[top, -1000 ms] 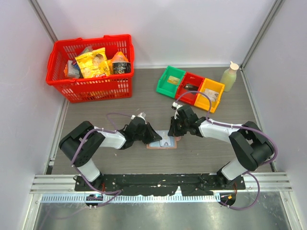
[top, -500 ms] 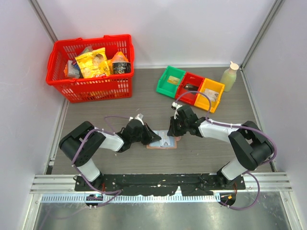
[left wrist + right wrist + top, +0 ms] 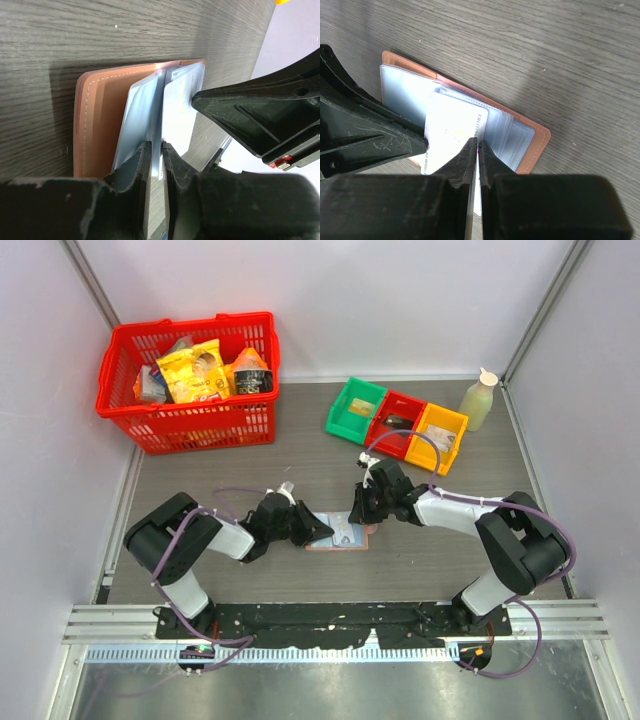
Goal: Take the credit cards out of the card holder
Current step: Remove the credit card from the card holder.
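An open card holder [image 3: 340,539] lies on the table [image 3: 300,455], toward 6 o'clock. At its 9 o'clock the left tool [image 3: 155,150] pinches a plastic sleeve [image 3: 137,117]. At 2 o'clock the right tool [image 3: 476,145] is clamped on a white credit card [image 3: 450,132], which is partly out (none fully removed). Whether more cards remain inside is unclear.

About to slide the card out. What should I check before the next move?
1. Card holder lying open on the table: ok.
2. White credit card exposed over the clear sleeves: ok.
3. Right gripper tips closed together at the card's edge: ok.
4. Left gripper actually pinning a sleeve: cannot tell.
5. Card free of its pocket: cannot tell.
6. More cards left inside: cannot tell.
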